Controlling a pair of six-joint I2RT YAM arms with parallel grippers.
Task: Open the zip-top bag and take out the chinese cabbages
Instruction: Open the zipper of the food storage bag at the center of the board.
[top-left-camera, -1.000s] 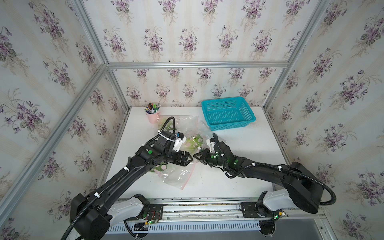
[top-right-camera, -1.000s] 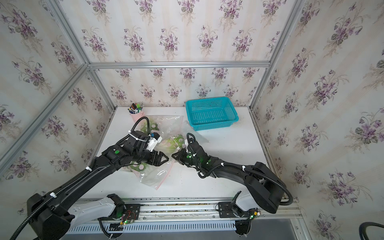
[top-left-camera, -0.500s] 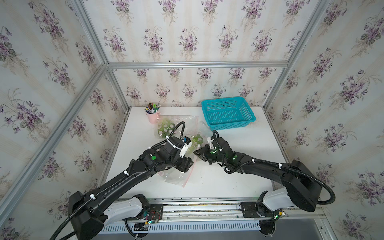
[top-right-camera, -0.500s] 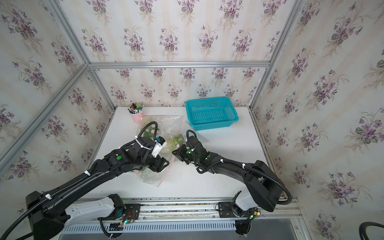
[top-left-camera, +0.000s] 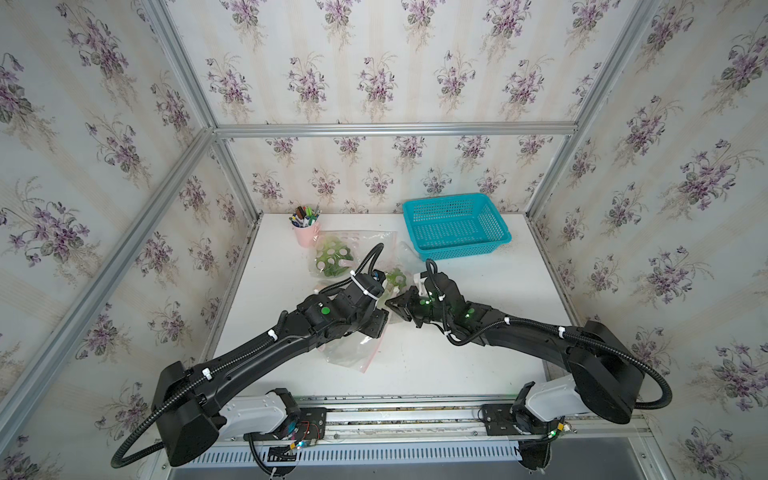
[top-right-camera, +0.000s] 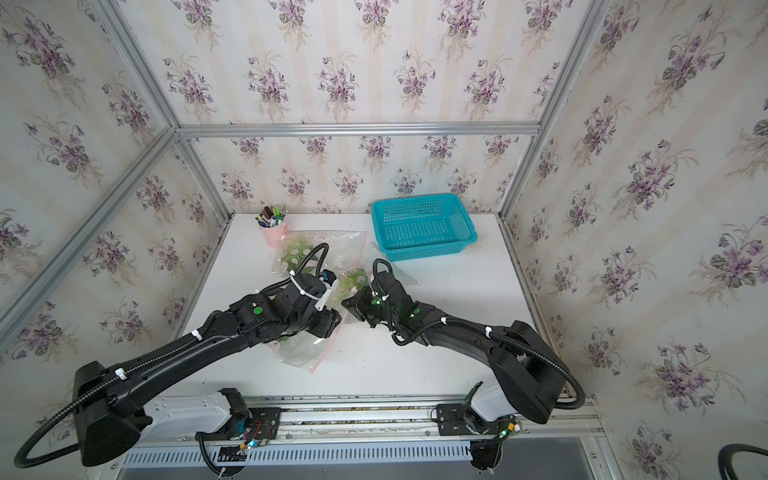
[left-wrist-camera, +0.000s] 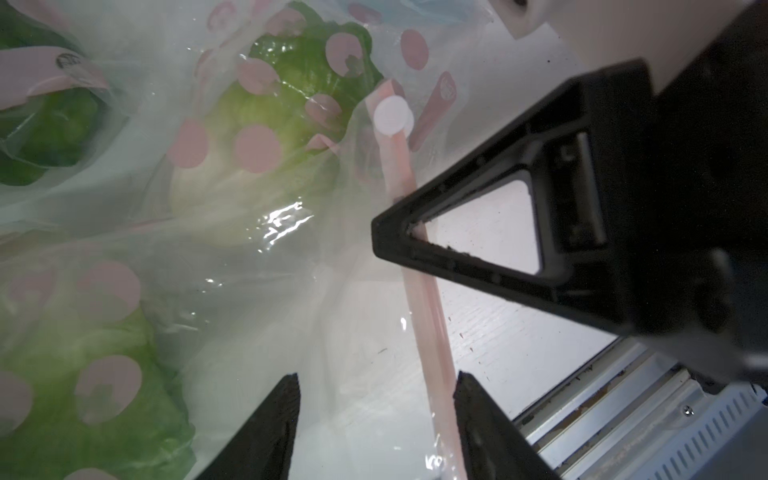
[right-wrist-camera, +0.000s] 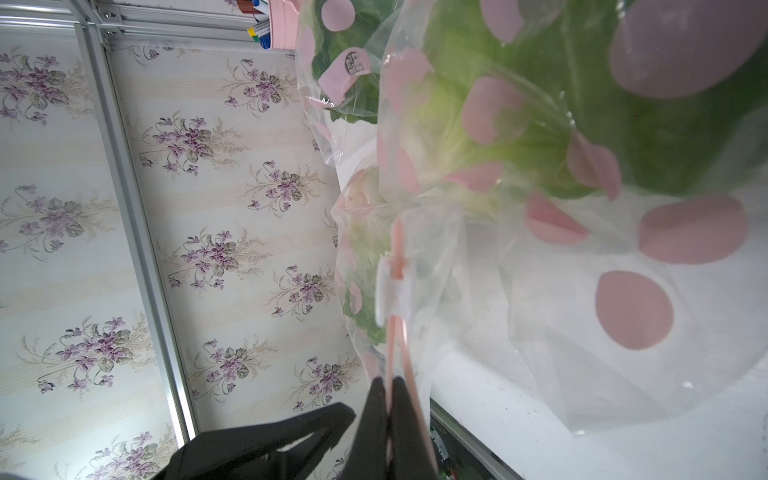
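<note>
The zip-top bag (top-left-camera: 349, 353), clear with pink dots, lies mid-table and is lifted at its pink zip strip (left-wrist-camera: 428, 316). Chinese cabbages show through the film in both top views (top-left-camera: 332, 259) (top-right-camera: 353, 278), and close up in the left wrist view (left-wrist-camera: 286, 104) and the right wrist view (right-wrist-camera: 582, 104). My right gripper (right-wrist-camera: 386, 384) is shut on the zip strip just below the white slider (right-wrist-camera: 392, 291). My left gripper (left-wrist-camera: 376, 376) is open. Its jaws straddle the bag film and strip, right beside the right gripper (top-left-camera: 392, 305).
A teal basket (top-left-camera: 455, 226) stands at the back right. A pink cup of pens (top-left-camera: 306, 230) stands at the back left, near the bag's far end. The metal rail (top-left-camera: 395, 415) runs along the table's front edge.
My left gripper has stayed at the zip strip beside the right gripper, and its jaws have narrowed. The right gripper stayed shut on the strip and shifted slightly back.
</note>
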